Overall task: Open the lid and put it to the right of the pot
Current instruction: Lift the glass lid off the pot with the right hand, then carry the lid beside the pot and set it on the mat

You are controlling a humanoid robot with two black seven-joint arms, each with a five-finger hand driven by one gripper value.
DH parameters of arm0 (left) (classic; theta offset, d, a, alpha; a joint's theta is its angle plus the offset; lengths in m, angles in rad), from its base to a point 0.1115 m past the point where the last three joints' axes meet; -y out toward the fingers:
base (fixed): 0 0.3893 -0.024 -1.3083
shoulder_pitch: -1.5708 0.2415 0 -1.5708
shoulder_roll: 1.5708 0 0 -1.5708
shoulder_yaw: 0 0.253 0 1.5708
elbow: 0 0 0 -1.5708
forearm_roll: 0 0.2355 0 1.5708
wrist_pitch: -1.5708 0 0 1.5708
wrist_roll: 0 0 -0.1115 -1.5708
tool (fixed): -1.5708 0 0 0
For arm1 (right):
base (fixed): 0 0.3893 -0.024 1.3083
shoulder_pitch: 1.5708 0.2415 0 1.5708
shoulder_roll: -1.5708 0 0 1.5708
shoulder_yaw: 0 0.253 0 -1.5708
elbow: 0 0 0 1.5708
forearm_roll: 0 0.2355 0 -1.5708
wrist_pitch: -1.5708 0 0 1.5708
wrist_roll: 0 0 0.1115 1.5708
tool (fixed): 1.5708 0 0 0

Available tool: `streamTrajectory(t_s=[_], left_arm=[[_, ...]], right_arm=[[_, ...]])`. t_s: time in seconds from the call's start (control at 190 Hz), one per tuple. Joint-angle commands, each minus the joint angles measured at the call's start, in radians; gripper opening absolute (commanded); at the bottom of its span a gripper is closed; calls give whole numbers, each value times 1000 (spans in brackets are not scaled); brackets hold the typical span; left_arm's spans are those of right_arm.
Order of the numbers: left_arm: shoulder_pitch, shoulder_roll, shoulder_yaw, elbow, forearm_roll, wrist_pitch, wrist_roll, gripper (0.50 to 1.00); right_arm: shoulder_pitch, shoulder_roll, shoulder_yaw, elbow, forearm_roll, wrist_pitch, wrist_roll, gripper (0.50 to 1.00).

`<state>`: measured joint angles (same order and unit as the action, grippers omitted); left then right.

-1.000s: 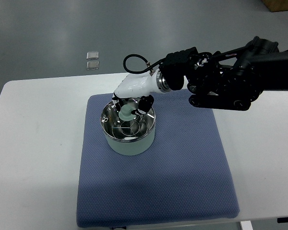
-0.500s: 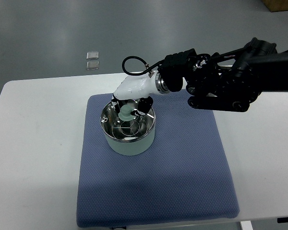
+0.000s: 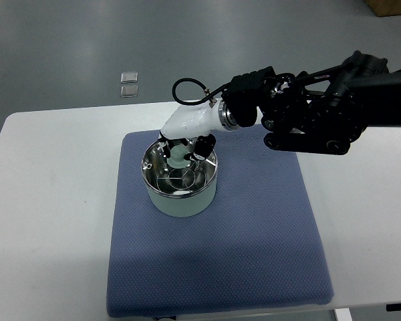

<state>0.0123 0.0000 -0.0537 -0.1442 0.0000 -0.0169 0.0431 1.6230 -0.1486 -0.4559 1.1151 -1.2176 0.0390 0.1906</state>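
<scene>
my right hand (image 3: 184, 148) hangs over the far rim of the pot (image 3: 179, 182), its arm reaching in from the right, and the change across the last second is small but telling: the hand has moved a little to the right without rising, and the fingers (image 3: 204, 145) are still at the lid's knob. the pot itself has not shifted on the blue mat (image 3: 254, 254), and the glass lid (image 3: 176, 176) is still seated inside the rim, flat, with its knob near the middle. my fingers are curled down and drawn fairly close together around something pale between them, but from this steep view i cannot tell whether they are really pinching the knob or only hovering beside it. since the lid has not lifted or tilted and the hand has not risen, i judge that i have no firm hold yet, or am still settling the grip. that leaves the task at its first step: the lid not yet off, and the bare stretch of mat to the right of the pot waiting for it. my left hand is out of sight. the white table (image 3: 47, 221) carries nothing else near the work
</scene>
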Motion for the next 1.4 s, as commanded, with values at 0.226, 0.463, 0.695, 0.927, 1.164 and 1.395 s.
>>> streamTrajectory(t_s=[0.226,0.463,0.695,0.927,1.164,1.395], left_arm=[[0,0,0,0,0,0,0,1000],[0,0,0,0,0,0,0,1000],[0,0,0,0,0,0,0,1000],[0,0,0,0,0,0,0,1000],[0,0,0,0,0,0,0,1000],[0,0,0,0,0,0,0,1000]], right_arm=[[24,-23,11,11,6,-5,9,500],[44,-45,14,15,10,-8,10,500],[52,-108,13,18,12,-8,12,500],[40,-172,0,12,4,-10,10,500],[-11,-239,-4,-9,-10,-8,10,500],[-107,-285,-17,-37,-31,-24,9,500]])
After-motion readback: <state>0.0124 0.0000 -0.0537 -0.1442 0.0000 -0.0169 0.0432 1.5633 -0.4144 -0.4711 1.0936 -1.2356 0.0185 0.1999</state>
